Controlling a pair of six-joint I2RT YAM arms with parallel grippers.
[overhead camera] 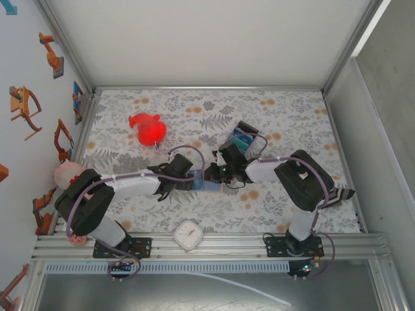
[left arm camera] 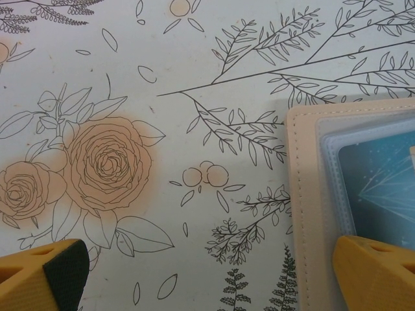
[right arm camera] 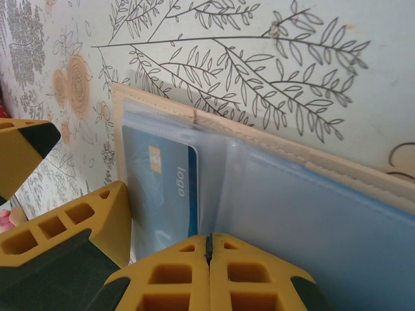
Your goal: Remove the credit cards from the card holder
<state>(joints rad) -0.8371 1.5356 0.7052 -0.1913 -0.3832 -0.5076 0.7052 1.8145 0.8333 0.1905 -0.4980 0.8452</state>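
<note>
Floral-print cloth all over the counter (overhead camera: 162, 214), white walls around it. Toward the back-left there's a red toy (overhead camera: 148, 129), and a small white clock (overhead camera: 189, 234) sits at the near edge between the two arm bases. A black-edged blue block (overhead camera: 244, 137) lies just behind the right arm's wrist.

The card holder (overhead camera: 209, 186) lies open and flat mid-counter, right between the two claws. The left claw (overhead camera: 187, 183) comes at it from the left and the right claw (overhead camera: 214, 173) from the right.

In the left wrist view, the left claw (left arm camera: 207, 275) is spread wide. One yellow finger (left arm camera: 42, 278) is over bare cloth and the other sits over the tan stitched border of the card holder (left arm camera: 301, 194). A teal credit card (left arm camera: 382, 188) with pale line marks is tucked in a clear sleeve just past that finger.

In the right wrist view, the right claw (right arm camera: 209, 249) has its tips pressed together with no gap. That's over the middle of the card holder (right arm camera: 292, 152), just where a clear sleeve leaf runs down to the seam. I honestly can't tell if the leaf is actually pinched. A blue credit card (right arm camera: 162, 188) with a chip and "logo" printed on it sits in the left pocket, beside a left claw finger (right arm camera: 71, 220).
</note>
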